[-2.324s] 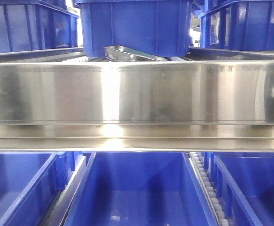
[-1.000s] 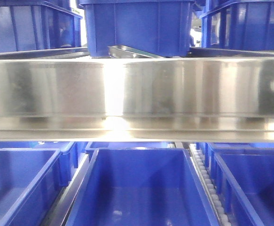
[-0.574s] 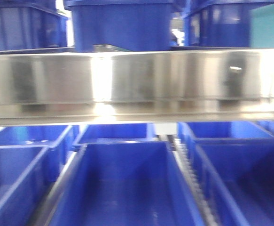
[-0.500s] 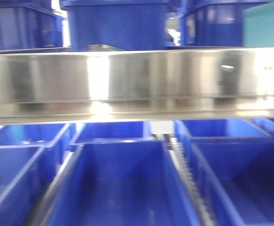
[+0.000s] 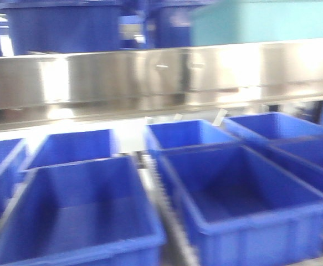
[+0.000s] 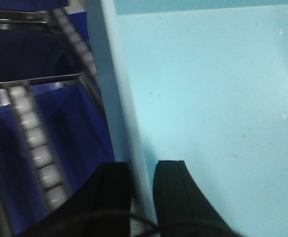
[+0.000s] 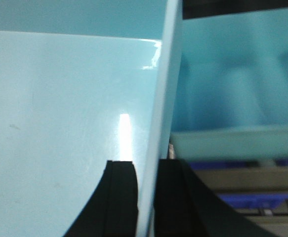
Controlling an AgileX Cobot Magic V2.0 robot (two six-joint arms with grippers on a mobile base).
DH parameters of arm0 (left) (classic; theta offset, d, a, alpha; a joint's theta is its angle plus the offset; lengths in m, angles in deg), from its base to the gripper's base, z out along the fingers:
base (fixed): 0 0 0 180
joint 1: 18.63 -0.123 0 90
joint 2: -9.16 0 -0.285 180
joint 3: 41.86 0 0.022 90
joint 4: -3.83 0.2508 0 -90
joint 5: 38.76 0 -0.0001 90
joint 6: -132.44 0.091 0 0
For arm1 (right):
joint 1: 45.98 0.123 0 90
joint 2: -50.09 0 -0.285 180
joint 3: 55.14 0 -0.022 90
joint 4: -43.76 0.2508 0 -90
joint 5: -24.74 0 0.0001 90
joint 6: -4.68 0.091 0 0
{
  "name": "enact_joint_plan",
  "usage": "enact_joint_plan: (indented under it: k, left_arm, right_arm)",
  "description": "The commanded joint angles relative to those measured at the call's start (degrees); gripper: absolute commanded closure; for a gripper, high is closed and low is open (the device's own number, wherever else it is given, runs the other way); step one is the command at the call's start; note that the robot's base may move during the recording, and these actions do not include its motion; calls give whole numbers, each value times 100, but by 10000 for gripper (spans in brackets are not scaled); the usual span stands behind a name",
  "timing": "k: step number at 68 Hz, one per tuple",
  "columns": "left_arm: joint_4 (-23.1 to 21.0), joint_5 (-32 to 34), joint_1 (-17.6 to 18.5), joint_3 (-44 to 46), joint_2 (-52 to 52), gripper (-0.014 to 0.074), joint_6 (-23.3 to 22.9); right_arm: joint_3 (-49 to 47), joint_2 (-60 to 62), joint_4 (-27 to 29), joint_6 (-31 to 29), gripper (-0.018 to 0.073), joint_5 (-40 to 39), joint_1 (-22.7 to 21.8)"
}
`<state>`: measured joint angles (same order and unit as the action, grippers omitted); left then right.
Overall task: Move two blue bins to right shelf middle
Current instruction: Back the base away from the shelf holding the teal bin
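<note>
Two grippers, one pale blue bin (image 6: pixel 208 98) between them: smooth glossy plastic with thin, straight walls. My left gripper (image 6: pixel 141 170) pinches its left wall and my right gripper (image 7: pixel 146 168) its right wall, black fingers (image 7: pixel 121 197) straddling each edge. The bin sits high, above the brushed-steel shelf rail (image 5: pixel 150 77) — at least six dark blue bins (image 5: pixel 78 216), deep and rectangular, lie below.

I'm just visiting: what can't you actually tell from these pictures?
Front view: blur smears the blue bins, so any marks on them are unreadable; both arms are out of frame.
Left wrist view: the pale bin fills the right of the frame, its full shape cut off around the left gripper.
Right wrist view: that bin hides most of the shelf beyond the right gripper.
</note>
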<state>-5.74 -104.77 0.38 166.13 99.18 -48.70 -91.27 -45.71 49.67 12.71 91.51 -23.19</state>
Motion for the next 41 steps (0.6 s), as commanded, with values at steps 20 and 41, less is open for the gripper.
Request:
enact_joint_plan:
  k: [20, 41]
  left_arm:
    - [-173, 146, -4, 70, -35, 708, 114]
    - [-173, 146, -4, 70, -35, 708, 114]
  right_arm:
    - [-76, 57, 24, -119, 711, -288, -18]
    - [-76, 57, 24, -119, 711, -288, -18]
